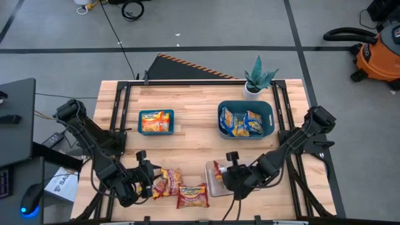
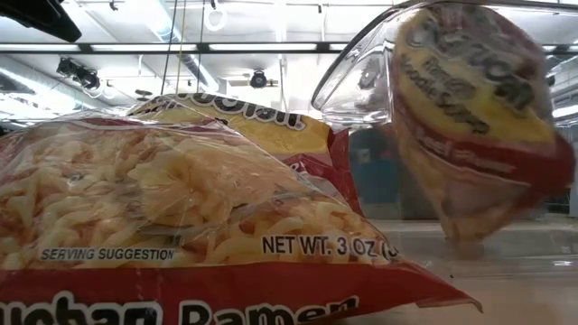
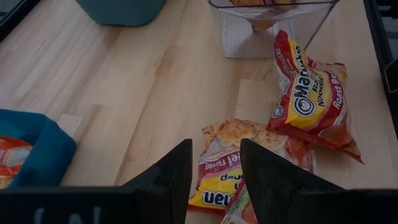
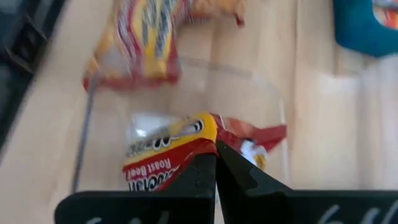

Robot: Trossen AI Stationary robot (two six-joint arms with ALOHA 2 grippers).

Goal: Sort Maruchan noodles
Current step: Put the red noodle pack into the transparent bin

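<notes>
Four red-and-yellow Maruchan packets sit near the table's near edge. Three lie on the wood: two overlapping under my left gripper, one (image 1: pixel 192 195) (image 3: pixel 311 99) beside them. My left gripper (image 1: pixel 147 179) (image 3: pixel 216 168) is open and hovers over the first one's end. My right gripper (image 1: pixel 229 172) (image 4: pixel 216 163) is shut on the fourth packet (image 4: pixel 163 155) (image 2: pixel 470 117) in the clear container (image 1: pixel 212 182) (image 2: pixel 357 81). An orange packet (image 1: pixel 155 122) lies in the left teal bin (image 1: pixel 140 128). Blue-and-yellow packets (image 1: pixel 244 122) lie in the right teal bin (image 1: pixel 270 109). My right gripper pinches the red-and-yellow packet between its two fingers at the upper edge (image 4: pixel 202 140), coming from above and slanting down. The packet stands upright below the fingers inside the clear container. I cannot tell whether its lower end (image 2: pixel 470 236) rests on the container's floor.
A potted plant (image 1: pixel 257 80) stands at the far edge, behind the right bin. Bare wood lies between the two bins and the near packets. Black rails (image 1: pixel 119 106) run along both table sides. An orange shop vacuum (image 1: pixel 378 53) stands on the floor beyond.
</notes>
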